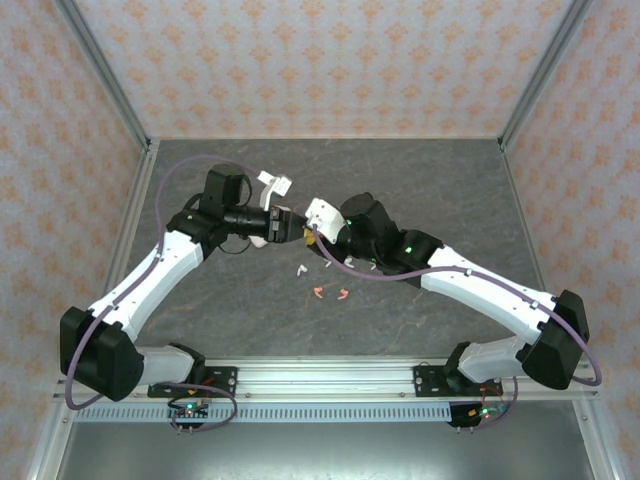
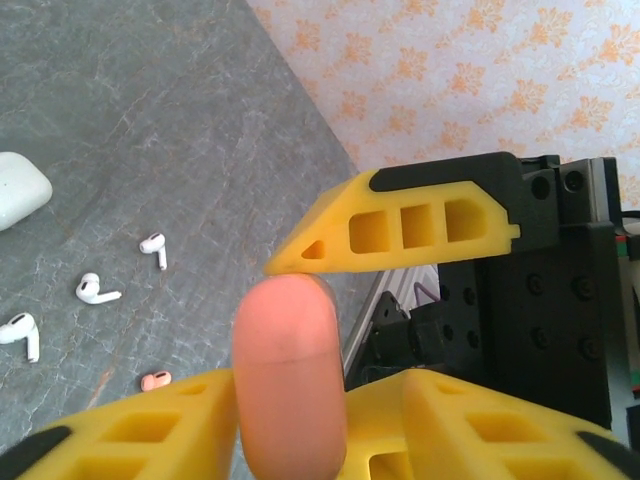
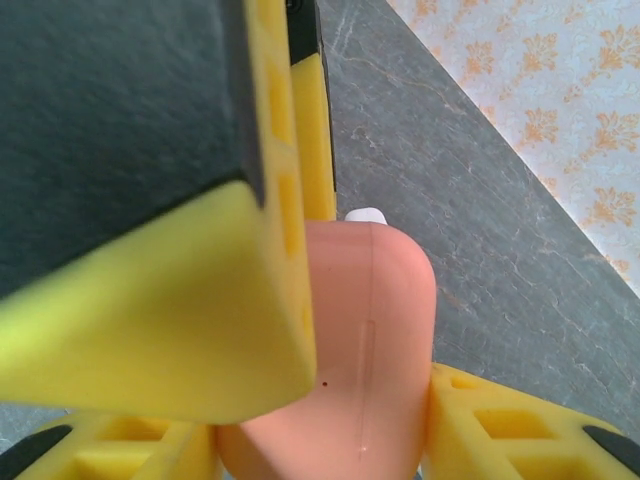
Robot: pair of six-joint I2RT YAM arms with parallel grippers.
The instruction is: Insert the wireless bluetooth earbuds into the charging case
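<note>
Four white earbuds (image 2: 95,290), two pink earbuds (image 1: 318,292), one pink case (image 2: 290,380)

A smooth, satin-finished pink plastic charging case (image 3: 370,340) is pictured above a matt, stone-look grey desk (image 2: 150,120); white plastic earbuds (image 2: 95,290) are seen glossy.

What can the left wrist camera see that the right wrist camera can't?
Left wrist: three white earbuds and one pink earbud loose on the grey table, a white case, and the right arm's black wrist. Right wrist: a small white tip peeking out behind the salmon-pink case; I cannot tell what it is. Both: that case between yellow fingers, the table and the patterned wall.
</note>
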